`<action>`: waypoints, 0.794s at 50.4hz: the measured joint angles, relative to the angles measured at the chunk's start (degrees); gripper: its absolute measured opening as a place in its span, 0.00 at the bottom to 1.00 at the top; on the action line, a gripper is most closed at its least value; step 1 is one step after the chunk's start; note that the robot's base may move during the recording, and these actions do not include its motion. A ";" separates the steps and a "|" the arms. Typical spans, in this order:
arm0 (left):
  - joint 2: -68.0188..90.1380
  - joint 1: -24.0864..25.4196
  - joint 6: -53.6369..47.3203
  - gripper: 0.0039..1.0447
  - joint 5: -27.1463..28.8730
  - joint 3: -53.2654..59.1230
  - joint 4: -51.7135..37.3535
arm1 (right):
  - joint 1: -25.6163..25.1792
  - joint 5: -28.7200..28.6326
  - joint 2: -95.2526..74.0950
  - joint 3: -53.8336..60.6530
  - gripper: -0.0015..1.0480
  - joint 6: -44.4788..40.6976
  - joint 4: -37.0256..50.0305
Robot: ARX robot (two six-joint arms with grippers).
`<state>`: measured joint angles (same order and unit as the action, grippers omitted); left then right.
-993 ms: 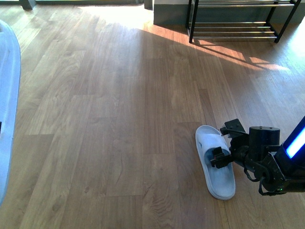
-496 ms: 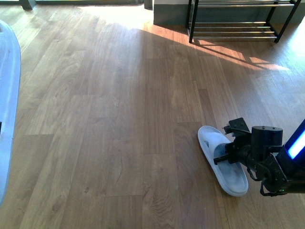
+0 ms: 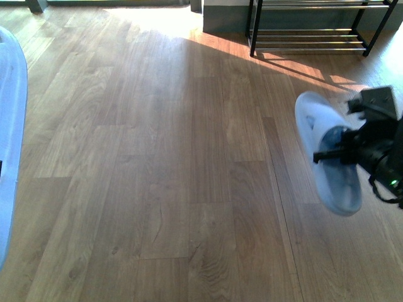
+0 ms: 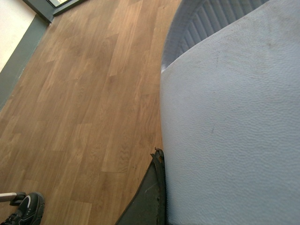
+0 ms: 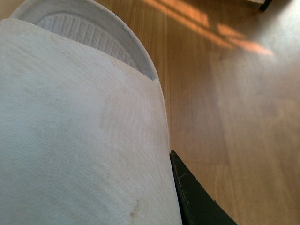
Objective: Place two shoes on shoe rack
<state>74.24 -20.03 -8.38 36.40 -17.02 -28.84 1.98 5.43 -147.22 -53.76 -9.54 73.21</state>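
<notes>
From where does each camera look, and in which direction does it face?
Front view: on the body, looking forward and down over the wooden floor to the shoe rack; the right gripper holds a lifted slide.
Left wrist view: on the left wrist, close against a second slide; one dark finger shows.
Right wrist view: on the right wrist, against the lifted slide; one finger shows.
Shared: the lifted slide, front and right wrist views.
</notes>
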 joint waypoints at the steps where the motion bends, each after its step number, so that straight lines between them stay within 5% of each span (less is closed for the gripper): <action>1: 0.00 0.00 0.00 0.01 0.00 0.00 0.00 | 0.02 0.00 1.31 0.96 0.02 0.04 0.07; 22: 0.00 0.00 0.00 0.01 0.00 0.00 0.00 | 1.07 4.59 49.88 28.65 0.02 2.38 -12.28; 40: 0.00 0.02 0.00 0.01 0.00 0.00 0.00 | 1.03 5.25 55.34 31.12 0.02 2.51 -13.29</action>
<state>74.24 -20.01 -8.38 36.40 -17.02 -28.84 3.01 10.68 -91.88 -22.63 -7.03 59.92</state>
